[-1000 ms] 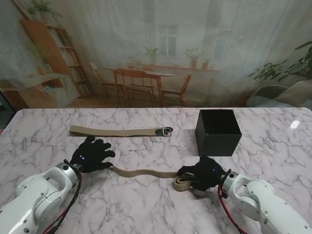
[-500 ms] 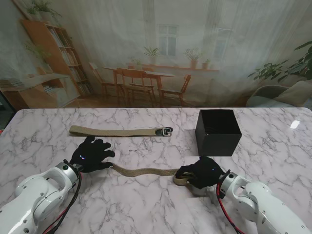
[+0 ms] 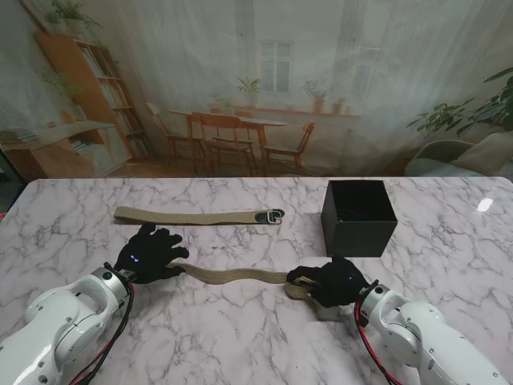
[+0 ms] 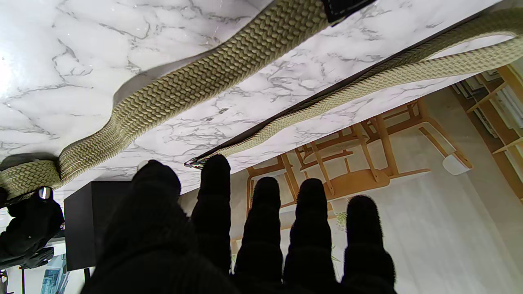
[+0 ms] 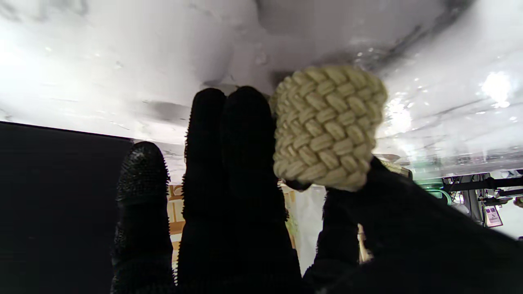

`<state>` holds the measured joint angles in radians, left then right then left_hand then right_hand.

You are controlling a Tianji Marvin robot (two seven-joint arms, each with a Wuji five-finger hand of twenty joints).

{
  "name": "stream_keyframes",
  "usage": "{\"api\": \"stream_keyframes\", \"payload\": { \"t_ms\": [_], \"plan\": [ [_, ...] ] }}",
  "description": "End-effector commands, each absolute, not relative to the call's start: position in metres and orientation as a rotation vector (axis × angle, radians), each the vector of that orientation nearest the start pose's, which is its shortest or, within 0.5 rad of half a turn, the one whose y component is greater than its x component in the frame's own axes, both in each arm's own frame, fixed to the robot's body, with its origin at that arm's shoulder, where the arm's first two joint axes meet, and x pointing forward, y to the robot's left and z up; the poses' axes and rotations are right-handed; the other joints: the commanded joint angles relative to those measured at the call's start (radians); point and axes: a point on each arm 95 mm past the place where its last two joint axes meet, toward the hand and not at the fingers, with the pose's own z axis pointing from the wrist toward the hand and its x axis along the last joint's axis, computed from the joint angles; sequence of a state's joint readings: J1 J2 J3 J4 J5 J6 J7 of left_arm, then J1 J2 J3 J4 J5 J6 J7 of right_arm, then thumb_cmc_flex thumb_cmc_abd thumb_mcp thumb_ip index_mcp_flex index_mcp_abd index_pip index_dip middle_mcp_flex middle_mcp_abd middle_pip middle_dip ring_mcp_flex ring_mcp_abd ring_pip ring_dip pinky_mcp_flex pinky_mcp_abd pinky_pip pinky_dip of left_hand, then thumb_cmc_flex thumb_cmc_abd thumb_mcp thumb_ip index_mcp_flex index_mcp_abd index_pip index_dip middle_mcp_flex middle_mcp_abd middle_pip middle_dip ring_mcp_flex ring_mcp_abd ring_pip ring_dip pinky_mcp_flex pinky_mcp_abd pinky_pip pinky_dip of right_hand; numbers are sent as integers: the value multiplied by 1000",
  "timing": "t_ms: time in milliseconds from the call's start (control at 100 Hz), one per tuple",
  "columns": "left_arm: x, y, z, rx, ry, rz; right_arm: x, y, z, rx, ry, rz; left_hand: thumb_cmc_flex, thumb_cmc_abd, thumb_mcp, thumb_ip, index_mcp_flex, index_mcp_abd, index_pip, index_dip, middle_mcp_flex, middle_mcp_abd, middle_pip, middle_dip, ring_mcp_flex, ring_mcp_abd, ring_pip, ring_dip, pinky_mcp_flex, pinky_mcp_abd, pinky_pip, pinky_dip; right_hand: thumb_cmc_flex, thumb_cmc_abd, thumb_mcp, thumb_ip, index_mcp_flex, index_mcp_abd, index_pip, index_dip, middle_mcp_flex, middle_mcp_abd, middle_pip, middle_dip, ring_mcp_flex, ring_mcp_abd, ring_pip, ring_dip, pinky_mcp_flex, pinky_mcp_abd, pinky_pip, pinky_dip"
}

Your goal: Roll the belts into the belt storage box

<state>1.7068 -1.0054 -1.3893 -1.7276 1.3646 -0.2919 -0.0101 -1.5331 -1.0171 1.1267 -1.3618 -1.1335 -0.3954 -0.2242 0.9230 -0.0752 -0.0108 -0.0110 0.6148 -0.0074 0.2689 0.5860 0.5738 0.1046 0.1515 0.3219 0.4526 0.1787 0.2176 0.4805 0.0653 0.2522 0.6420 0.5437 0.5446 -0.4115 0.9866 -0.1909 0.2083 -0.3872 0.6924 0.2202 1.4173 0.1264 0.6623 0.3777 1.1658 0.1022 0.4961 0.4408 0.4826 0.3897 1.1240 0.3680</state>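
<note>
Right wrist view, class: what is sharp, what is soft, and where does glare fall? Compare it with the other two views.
Right wrist view: the woven belt end and fingers are fairly sharp; the marble table beyond is blurred, with glare patches.
Left wrist view: the belt weave is crisp; bright glare on the marble at one corner.
Stand view: evenly lit, with one small glare spot far right.

A black, open-topped belt storage box (image 3: 358,216) stands upright. Left of it, a tan woven belt (image 3: 196,216) lies flat and straight, buckle end toward the box. A second tan belt (image 3: 232,277) lies nearer to me, one end rolled.
</note>
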Motion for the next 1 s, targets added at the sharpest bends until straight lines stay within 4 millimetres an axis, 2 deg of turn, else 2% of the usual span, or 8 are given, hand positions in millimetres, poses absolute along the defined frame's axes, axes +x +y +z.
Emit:
{"api": "stream_keyframes", "payload": {
  "t_ms": [0,330,420,470,540,720,940,990],
  "plan": [
    [369,40,-310,-749,1824,-1258,373,-15,-395,923,1856,1601,5,27,-7,-9,20,18,-12,-2,23,17,-10,5,8,17,-6,0,-21,46,-33,4,177,94,87,70,62,-68,-54,-34,43,-34,-15,-10,61,-61,34,5,-11,58,-15,-12],
    [369,40,-310,-747,1822,-1260,374,-14,-396,936,1865,1619,8,27,-8,-9,17,17,-13,-3,25,16,-9,5,10,17,-6,0,-20,47,-33,4,239,156,18,75,317,-114,-67,-8,9,-27,8,29,46,-41,33,10,-51,91,-58,-10],
    [369,40,-310,-746,1822,-1260,374,-13,-396,945,1857,1616,9,27,-8,-9,16,16,-14,-3,25,17,-9,5,10,17,-6,0,-20,47,-33,4,211,148,25,74,108,-65,-78,2,9,-41,16,36,48,-56,39,13,-40,75,-54,-2],
    [369,40,-310,-746,1822,-1260,373,-13,-396,960,1856,1609,11,26,-7,-8,16,15,-13,-3,24,16,-9,5,10,17,-6,0,-20,47,-34,4,181,132,43,72,-40,109,-19,12,17,-55,6,26,53,-68,39,12,-28,62,-46,2],
    [369,40,-310,-746,1821,-1260,373,-14,-397,970,1859,1606,12,27,-7,-9,14,15,-14,-2,25,15,-9,5,10,16,-6,1,-21,48,-34,4,178,124,45,71,-82,8,2,7,9,-53,-12,14,45,-63,28,6,-29,68,-48,-1],
    [369,40,-310,-746,1818,-1264,372,-14,-398,963,1898,1598,17,25,-6,-9,9,6,-15,-2,26,16,-8,5,13,18,-4,1,-20,48,-33,4,245,158,10,77,192,-83,-139,-62,-17,-27,4,29,60,-2,30,3,-27,108,-66,-12],
    [369,40,-310,-746,1816,-1268,373,-13,-398,959,1922,1608,25,21,-6,-10,8,-12,-11,4,28,15,-8,5,14,17,-5,1,-21,49,-34,4,270,169,-21,83,470,-179,90,79,-42,-30,40,54,57,-1,26,4,-57,137,-106,-15],
    [369,40,-310,-745,1816,-1267,373,-13,-398,966,1918,1605,28,20,-6,-10,9,-14,-10,5,29,16,-8,5,13,17,-5,1,-21,49,-34,4,240,164,-5,80,448,-108,81,84,-33,-42,36,49,53,-23,23,7,-57,129,-106,-10]
  ]
}}
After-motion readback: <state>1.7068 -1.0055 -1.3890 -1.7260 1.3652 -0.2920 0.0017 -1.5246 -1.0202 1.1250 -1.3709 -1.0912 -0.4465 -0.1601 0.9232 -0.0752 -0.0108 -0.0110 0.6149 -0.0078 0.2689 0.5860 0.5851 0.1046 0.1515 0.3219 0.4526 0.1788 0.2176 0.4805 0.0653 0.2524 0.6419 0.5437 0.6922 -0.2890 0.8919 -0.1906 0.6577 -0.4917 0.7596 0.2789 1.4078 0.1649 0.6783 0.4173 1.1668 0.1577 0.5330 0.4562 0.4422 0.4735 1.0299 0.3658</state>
